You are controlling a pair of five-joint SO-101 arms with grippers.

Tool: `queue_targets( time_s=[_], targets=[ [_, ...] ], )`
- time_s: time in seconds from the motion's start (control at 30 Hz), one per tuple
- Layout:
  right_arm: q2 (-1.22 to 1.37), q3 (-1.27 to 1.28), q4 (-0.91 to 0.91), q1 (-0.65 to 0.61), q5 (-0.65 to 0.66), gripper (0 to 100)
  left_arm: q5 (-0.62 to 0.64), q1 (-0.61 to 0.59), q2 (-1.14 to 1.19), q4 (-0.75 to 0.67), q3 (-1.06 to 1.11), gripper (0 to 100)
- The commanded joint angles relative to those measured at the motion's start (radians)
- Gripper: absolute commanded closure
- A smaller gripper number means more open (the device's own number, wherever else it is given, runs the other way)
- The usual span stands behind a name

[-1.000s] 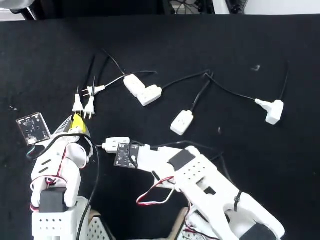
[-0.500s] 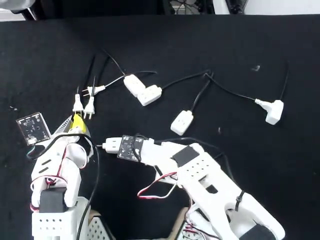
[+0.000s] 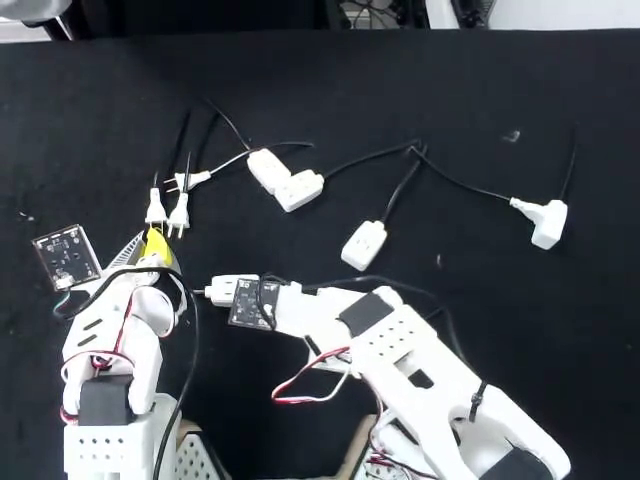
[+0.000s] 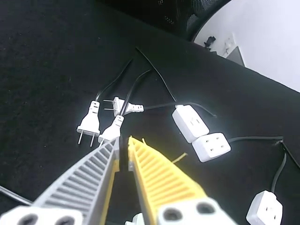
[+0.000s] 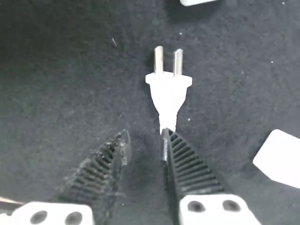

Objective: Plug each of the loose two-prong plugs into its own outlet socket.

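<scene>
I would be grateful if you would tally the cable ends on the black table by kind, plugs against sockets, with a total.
Two-prong plugs: 5
Outlet sockets: 5
Total: 10

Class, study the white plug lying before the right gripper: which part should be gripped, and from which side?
Grip the white plug by its tapered body, coming from the cord end, where the right gripper sits open. The prongs point away from it and must stay free for the socket.
</scene>
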Motion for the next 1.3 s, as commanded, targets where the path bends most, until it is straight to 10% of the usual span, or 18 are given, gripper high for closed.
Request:
queue_targets(
  time_s=[0.0, 1.27],
  targets=[
    [-0.019, -0.001, -0.072, -0.011, -0.012, 88.1, 0.008, -0.002, 0.003, -0.023, -0.01, 95],
    [0.165, -0.094, -0.161, 0.147, 0.066, 88.1, 0.008, -0.002, 0.003, -0.021, -0.01, 95]
  ],
)
